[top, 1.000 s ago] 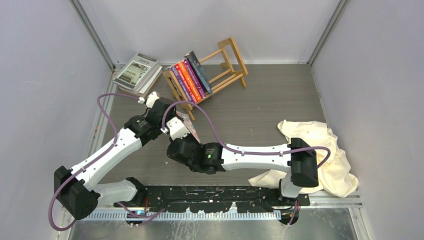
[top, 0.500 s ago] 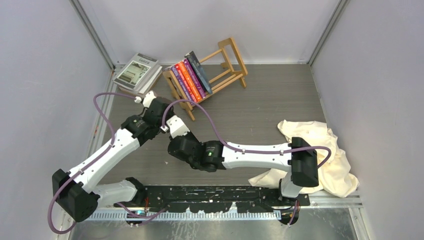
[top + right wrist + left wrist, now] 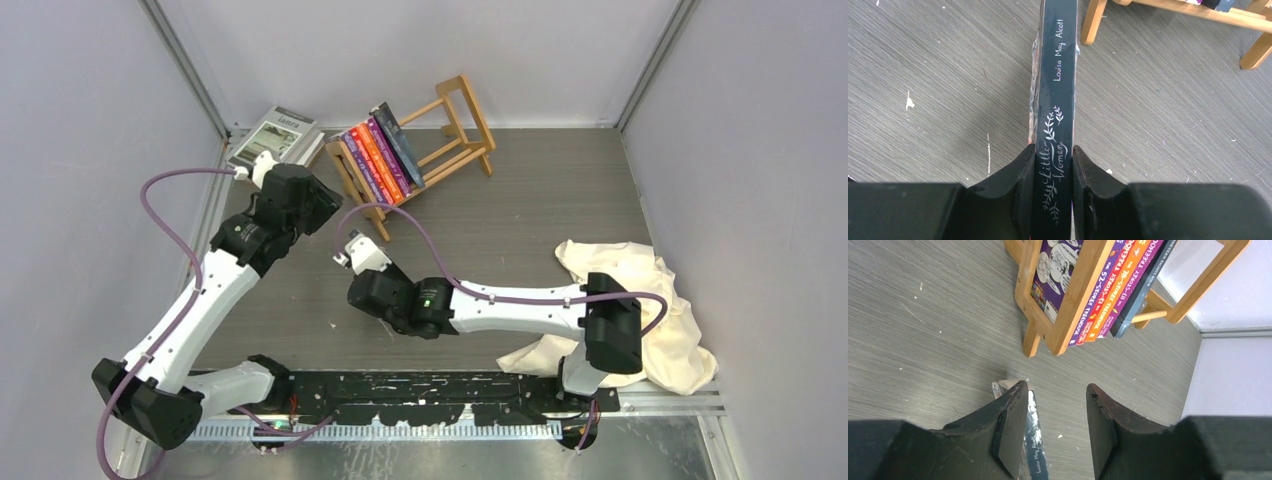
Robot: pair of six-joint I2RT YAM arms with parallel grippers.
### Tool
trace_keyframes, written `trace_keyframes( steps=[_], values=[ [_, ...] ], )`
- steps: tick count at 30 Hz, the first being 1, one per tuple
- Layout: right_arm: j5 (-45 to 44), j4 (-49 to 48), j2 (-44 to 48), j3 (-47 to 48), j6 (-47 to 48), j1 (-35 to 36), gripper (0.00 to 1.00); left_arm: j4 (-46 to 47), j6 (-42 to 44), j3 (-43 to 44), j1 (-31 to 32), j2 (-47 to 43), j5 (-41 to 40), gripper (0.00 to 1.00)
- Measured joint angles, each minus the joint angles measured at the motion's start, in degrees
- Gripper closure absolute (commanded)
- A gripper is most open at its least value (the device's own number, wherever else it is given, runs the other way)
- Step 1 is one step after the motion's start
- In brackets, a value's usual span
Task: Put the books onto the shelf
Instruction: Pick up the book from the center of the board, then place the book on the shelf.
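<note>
My right gripper [image 3: 1054,152] is shut on the black spine of a paperback [image 3: 1058,75] titled Little Women, held on edge over the table in front of the shelf. In the top view the right gripper [image 3: 362,255] covers it. My left gripper [image 3: 1055,390] is open with nothing between its fingers; the same paperback [image 3: 1034,440] shows beside its left finger. The left gripper [image 3: 305,200] hangs left of the light-wood shelf [image 3: 465,110]. Several purple, orange and dark blue books [image 3: 380,160] lean in the shelf's left half. Grey and white books [image 3: 275,135] lie stacked at the back left.
A crumpled cream cloth [image 3: 640,300] lies at the right, by the right arm's base. Grey walls close in the table at the left, back and right. The shelf's front leg [image 3: 1093,20] stands just beyond the held paperback.
My left gripper has opened, let go of the paperback and drawn back up and left towards the stacked books. The right gripper keeps its hold and has shifted slightly.
</note>
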State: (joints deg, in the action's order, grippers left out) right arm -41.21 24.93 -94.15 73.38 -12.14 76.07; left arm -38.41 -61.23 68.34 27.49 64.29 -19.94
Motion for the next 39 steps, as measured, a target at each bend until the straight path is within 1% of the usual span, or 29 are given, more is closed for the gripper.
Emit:
trace_keyframes(
  steps=[5,11,13,18,23,27,32,39],
  values=[
    [0.94,-1.09,2.67,0.00,1.77,-2.05,0.99,0.00,0.20,0.13,-2.36,0.13,0.68,0.53],
    [1.70,-3.45,4.20,1.36,5.38,-6.93,0.99,0.00,0.20,0.15,-4.96,0.42,2.01,0.53],
    [2.56,-4.04,4.20,2.62,6.80,-9.60,0.99,0.00,0.17,0.24,-5.81,0.66,2.58,0.53],
    [5.92,-5.27,4.15,7.80,9.99,-15.02,0.99,0.04,0.17,0.85,-7.74,1.77,4.04,0.53],
    [8.26,-7.04,3.50,15.08,12.72,-20.72,0.99,0.42,0.17,0.92,-9.60,2.86,5.60,0.53],
    [8.90,-8.00,2.82,19.58,14.58,-23.82,0.99,0.74,0.11,0.92,-10.69,3.56,6.62,0.53],
    [10.40,-8.31,1.05,22.86,16.48,-26.05,0.99,1.92,-0.09,0.92,-11.21,4.48,7.74,0.53],
    [15.30,-9.53,-4.20,27.45,18.51,-31.12,0.99,2.49,-0.09,0.92,-11.65,5.68,8.74,0.54]
  ],
)
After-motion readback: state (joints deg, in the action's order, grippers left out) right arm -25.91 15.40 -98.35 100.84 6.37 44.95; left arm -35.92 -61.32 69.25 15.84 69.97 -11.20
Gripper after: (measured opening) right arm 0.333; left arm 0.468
